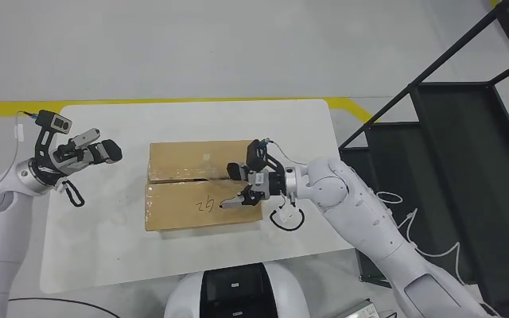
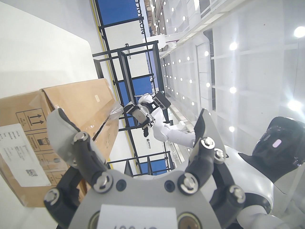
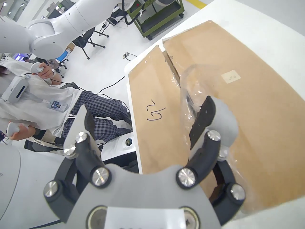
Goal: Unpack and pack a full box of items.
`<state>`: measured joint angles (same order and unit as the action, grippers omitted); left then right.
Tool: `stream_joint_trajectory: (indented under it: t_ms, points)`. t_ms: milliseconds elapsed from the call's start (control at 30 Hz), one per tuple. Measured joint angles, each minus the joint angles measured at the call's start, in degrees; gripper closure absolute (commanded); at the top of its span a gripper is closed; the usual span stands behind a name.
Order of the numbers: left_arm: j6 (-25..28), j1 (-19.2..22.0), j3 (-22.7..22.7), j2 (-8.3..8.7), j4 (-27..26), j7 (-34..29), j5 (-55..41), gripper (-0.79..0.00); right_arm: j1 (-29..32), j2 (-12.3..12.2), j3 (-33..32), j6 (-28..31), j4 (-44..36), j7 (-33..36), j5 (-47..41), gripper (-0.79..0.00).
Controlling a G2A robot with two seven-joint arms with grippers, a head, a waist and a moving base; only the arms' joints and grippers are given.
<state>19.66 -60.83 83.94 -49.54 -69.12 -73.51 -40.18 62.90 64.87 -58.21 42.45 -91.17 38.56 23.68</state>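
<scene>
— In the middle of the top view, what lies on the white tabletop (image 1: pixel 103 238)?
— A brown cardboard box (image 1: pixel 203 184), flaps down, with a seam running along its top and a black scrawl (image 1: pixel 207 205) on the flap lower in the frame.
— And the right tool (image 1: pixel 236 188)?
— Over the box's right end, at the seam. Its jaws stand wide apart and grip nothing; one finger (image 3: pixel 202 117) lies against loose clear tape (image 3: pixel 190 82) lifted off the seam.
— The left tool (image 1: pixel 110 151)?
— At the left of the frame, well apart from the box, jaws wide, empty.
</scene>
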Motion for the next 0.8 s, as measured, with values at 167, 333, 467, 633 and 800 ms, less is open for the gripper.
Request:
stream_joint_trajectory:
  t_ms: [167, 333, 467, 633, 800]
  points:
    - [0.00, 0.00, 0.00, 0.00, 0.00, 0.00, 0.00, -0.785, 4.69, -1.43, -5.50, -2.17, -2.72, -0.74, -0.46, -0.785]
    - [0.00, 0.00, 0.00, 0.00, 0.00, 0.00, 0.00, -0.785, 7.92, -2.33, -8.41, -5.19, -3.93, 1.16, -2.45, -0.785]
    - [0.00, 0.00, 0.00, 0.00, 0.00, 0.00, 0.00, -0.785, 7.81, -2.40, -7.45, -7.61, -2.93, 3.96, -4.60, -0.785]
    - [-0.14, -0.21, -0.02, -0.03, -0.42, 0.46, 0.09, -0.785, 4.85, -1.72, -4.16, -7.08, 0.96, 4.64, -7.88, -0.785]
    - [-0.54, -1.75, 0.75, 0.06, -4.07, -0.93, -1.12, -0.785, 1.96, -1.13, -1.66, -4.83, 1.22, 4.20, -9.20, -0.785]
